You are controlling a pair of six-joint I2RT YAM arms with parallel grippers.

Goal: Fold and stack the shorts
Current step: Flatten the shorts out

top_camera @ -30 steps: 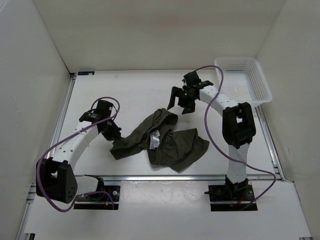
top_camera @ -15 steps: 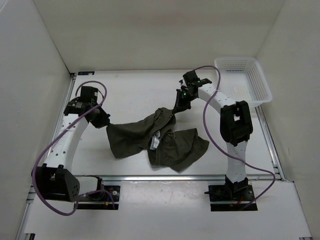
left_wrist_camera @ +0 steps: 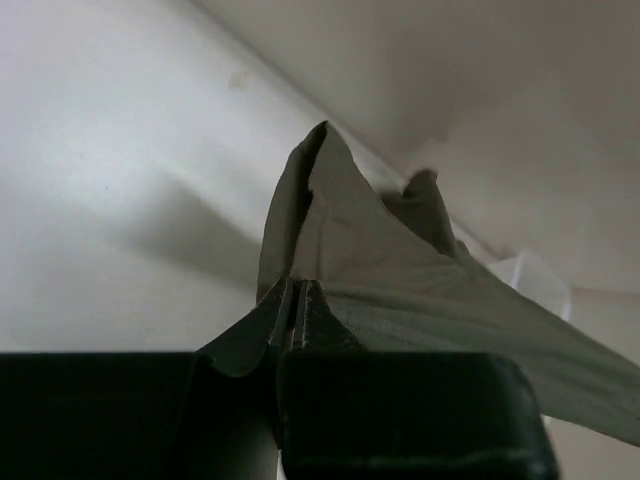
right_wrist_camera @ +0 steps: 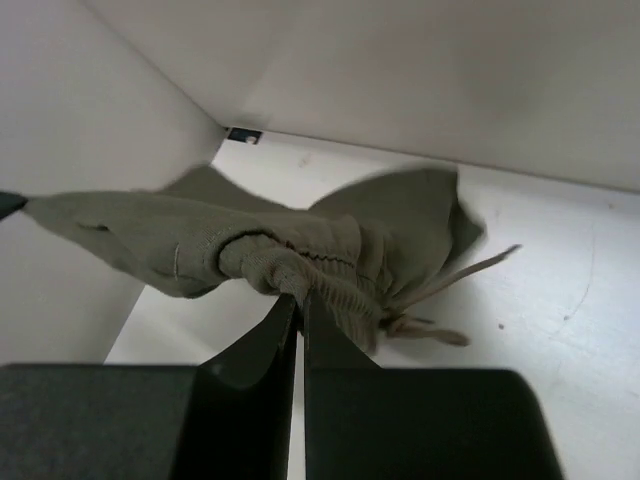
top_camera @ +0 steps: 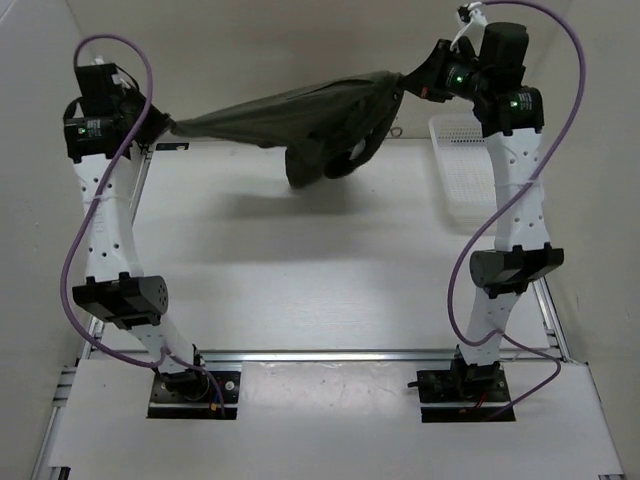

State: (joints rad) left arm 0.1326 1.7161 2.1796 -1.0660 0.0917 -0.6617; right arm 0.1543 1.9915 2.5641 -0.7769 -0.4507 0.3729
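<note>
The dark olive shorts [top_camera: 300,115] hang stretched in the air between both raised arms, well above the table, with a bunch of fabric sagging below the middle. My left gripper [top_camera: 168,125] is shut on one end of the cloth; in the left wrist view the shorts [left_wrist_camera: 400,280] rise from the closed left gripper [left_wrist_camera: 296,285]. My right gripper [top_camera: 408,78] is shut on the gathered waistband; in the right wrist view the shorts [right_wrist_camera: 290,250] and the drawstring [right_wrist_camera: 450,285] hang past the closed right gripper [right_wrist_camera: 301,297].
A white mesh basket [top_camera: 475,170] stands at the back right of the table [top_camera: 300,270], partly behind the right arm. White walls enclose the table on three sides. A metal rail [top_camera: 330,354] runs along the near edge.
Both arms have risen high and spread apart, lifting the shorts off the table and pulling them taut. The right gripper went from open to shut on the waistband.
</note>
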